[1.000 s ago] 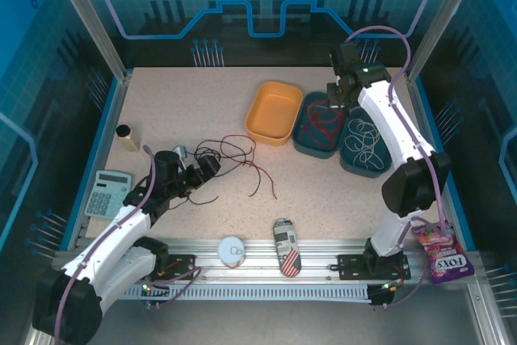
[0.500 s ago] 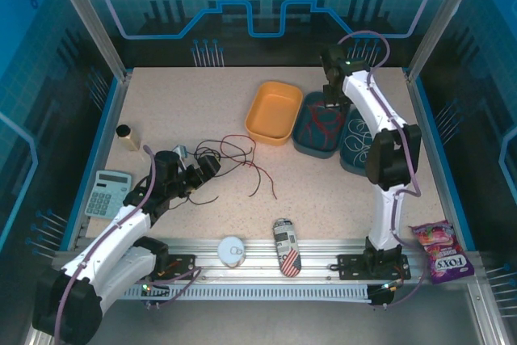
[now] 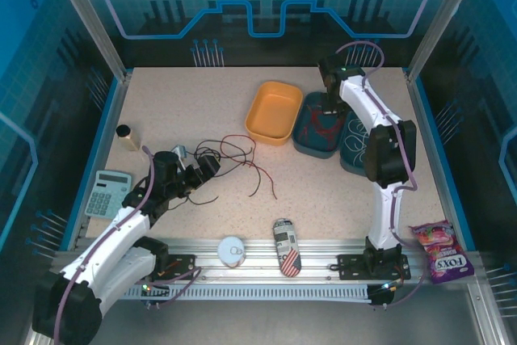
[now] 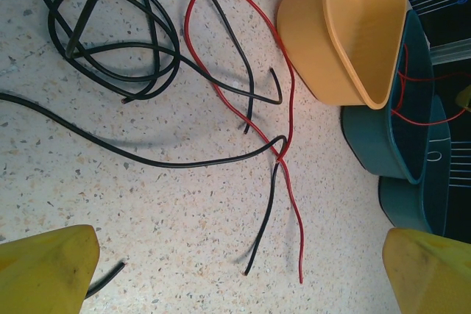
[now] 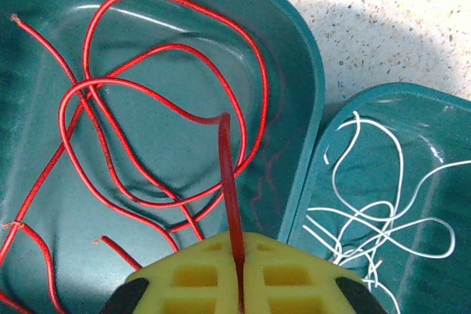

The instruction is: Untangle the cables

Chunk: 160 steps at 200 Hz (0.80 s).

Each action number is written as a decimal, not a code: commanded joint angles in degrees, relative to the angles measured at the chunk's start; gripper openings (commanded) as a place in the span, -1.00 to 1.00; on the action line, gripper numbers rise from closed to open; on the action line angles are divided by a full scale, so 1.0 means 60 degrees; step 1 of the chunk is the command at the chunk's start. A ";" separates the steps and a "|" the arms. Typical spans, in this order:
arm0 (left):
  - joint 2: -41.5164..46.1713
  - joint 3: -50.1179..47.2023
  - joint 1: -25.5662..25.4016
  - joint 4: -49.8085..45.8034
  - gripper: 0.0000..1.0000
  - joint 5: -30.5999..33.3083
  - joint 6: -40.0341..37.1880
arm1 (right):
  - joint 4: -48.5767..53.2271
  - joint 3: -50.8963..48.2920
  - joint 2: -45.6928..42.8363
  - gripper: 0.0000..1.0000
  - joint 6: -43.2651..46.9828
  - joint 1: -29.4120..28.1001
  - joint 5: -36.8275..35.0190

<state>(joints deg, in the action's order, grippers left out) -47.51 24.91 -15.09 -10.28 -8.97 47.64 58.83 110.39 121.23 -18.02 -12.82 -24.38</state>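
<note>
Speckled beige bench (image 3: 186, 111) inside a blue-lit enclosure, seen from above. An empty orange tub (image 3: 273, 115) sits toward the far side of it.

Just beside the orange tub on its right is a teal tray (image 3: 311, 149) holding looped red cables (image 3: 321, 123). One place further right of the orange tub, a second teal tray (image 3: 355, 166) holds thin white cables (image 3: 362, 141).

The right arm (image 3: 380, 135) reaches over the first teal tray. Its jaws are closed on a single red strand (image 5: 229, 182), which rises from the pile and runs between the yellow fingers (image 5: 199, 273).

On the open bench, nearer than the orange tub and to its left, lies a loose tangle of black cables (image 4: 125, 47). A loose red cable (image 4: 293, 207) trails from it, crossing a black one on the side toward the orange tub.

The left arm (image 3: 121, 224) stretches toward this tangle from the near left. Its jaws are spread as wide as they go and hold nothing. In the wrist view, the yellow fingertips (image 4: 44, 273) stand at the two lower corners, with bare bench and cable ends between them.

Far to the left of the orange tub are a small bottle (image 3: 125, 136) and, nearer, a calculator (image 3: 107, 193). Well nearer than the orange tub, a can (image 3: 285, 246) lies on its side at the bench's front edge, with a round tin (image 3: 231, 250) to its left and a sweet packet (image 3: 440, 252) far off to its right
</note>
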 commanded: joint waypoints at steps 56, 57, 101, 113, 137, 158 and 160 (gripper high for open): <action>0.0052 -0.0034 0.0101 -0.0183 0.98 0.0001 -0.0146 | -0.0597 -0.1539 -0.0745 -0.68 -0.0257 0.0070 0.0626; 0.0059 -0.0035 0.0100 -0.0187 0.98 0.0001 -0.0146 | -0.0601 -0.1553 -0.0756 -0.68 -0.0260 0.0070 0.0638; 0.0046 -0.0083 0.0099 -0.0134 0.98 -0.0013 -0.0091 | -0.0825 -0.1872 -0.0784 -0.85 -0.0387 0.0055 0.1121; 0.0038 -0.0091 0.0099 -0.0133 0.98 -0.0013 -0.0104 | -0.0972 -0.1925 -0.0781 -0.87 -0.0449 0.0061 0.1457; 0.0038 -0.0088 0.0098 -0.0147 0.99 0.0003 -0.0116 | -0.1209 -0.1869 -0.0703 -0.92 -0.0588 0.0070 0.2109; 0.0059 -0.0090 0.0098 -0.0168 0.98 0.0001 -0.0117 | -0.1471 -0.1780 -0.0742 -0.96 -0.0711 0.0066 0.2858; 0.0053 -0.0089 0.0098 -0.0172 0.98 0.0001 -0.0117 | -0.1499 -0.1785 -0.0742 -0.96 -0.0719 0.0070 0.2927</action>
<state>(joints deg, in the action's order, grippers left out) -47.51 24.91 -15.09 -10.31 -8.88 47.66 52.16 99.29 118.39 -20.45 -12.80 -13.54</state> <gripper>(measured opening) 0.993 0.063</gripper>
